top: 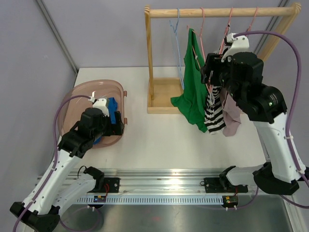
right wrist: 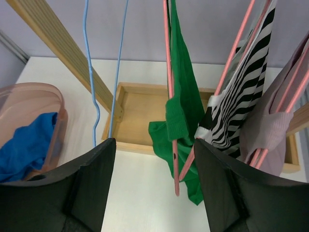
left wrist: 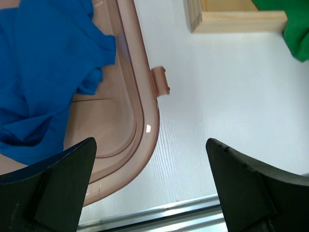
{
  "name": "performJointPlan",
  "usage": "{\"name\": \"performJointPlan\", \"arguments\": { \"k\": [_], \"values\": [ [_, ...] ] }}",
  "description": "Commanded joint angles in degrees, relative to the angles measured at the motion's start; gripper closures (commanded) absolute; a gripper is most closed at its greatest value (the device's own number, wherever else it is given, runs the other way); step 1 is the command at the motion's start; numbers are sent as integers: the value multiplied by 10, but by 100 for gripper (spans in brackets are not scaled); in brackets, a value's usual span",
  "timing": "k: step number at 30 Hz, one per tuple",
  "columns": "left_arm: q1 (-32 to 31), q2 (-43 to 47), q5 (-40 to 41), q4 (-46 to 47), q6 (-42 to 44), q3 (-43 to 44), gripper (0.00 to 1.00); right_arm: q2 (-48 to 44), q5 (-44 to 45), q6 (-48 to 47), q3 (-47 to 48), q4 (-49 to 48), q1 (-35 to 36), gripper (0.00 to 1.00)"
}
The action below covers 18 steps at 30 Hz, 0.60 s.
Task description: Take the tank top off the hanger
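So from where I'm standing the right tool (right wrist: 154, 145) is up at the rack (top: 217, 11), jaws apart and gripping nothing. The green top (right wrist: 183, 96) hangs just ahead of it on a pink hanger (right wrist: 175, 174), a bit toward its right finger, so I reckon that's the one it's going for. The striped top (right wrist: 241, 106) is right beside the green one, further off to that side, and they crowd each other. The left tool (left wrist: 149, 159) is wide open too, hovering low over the bench (left wrist: 231, 96) with the rim of the bin (left wrist: 145, 106) under its left finger. A blue garment (left wrist: 43, 72) lies in that bin, just off to the same side. Looks to me like the reach-in step: the green top is fully on its hanger, nothing pulled yet. Next move, I'd guess, is to push the right tool forward until green cloth sits between the jaws, pinch only that, then drag it down and off the hanger. Tricky bit will be not snagging the striped one or the wire.
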<state>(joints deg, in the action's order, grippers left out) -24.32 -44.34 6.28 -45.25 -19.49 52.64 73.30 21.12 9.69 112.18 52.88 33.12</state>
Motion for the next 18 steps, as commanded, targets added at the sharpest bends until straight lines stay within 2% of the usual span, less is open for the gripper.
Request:
{"name": "performJointPlan", "arguments": {
  "k": [1,6,8,13,16,18],
  "values": [
    [-51,27,29,31,-6,-6,1,52,32,-45,59,4,4,28],
    [-68,26,24,34,-6,-10,1,107,75,-75,106,-10,3,31],
    [-73,20,21,33,-5,-9,1,136,87,-93,124,-21,1,35],
    [-73,7,10,35,1,-9,1,220,73,-116,205,7,-22,37],
    [-73,-5,6,33,4,-7,1,261,53,-109,266,32,-40,43],
    [-73,-8,6,32,4,-6,1,271,53,-111,273,32,-46,44]
  ]
}}
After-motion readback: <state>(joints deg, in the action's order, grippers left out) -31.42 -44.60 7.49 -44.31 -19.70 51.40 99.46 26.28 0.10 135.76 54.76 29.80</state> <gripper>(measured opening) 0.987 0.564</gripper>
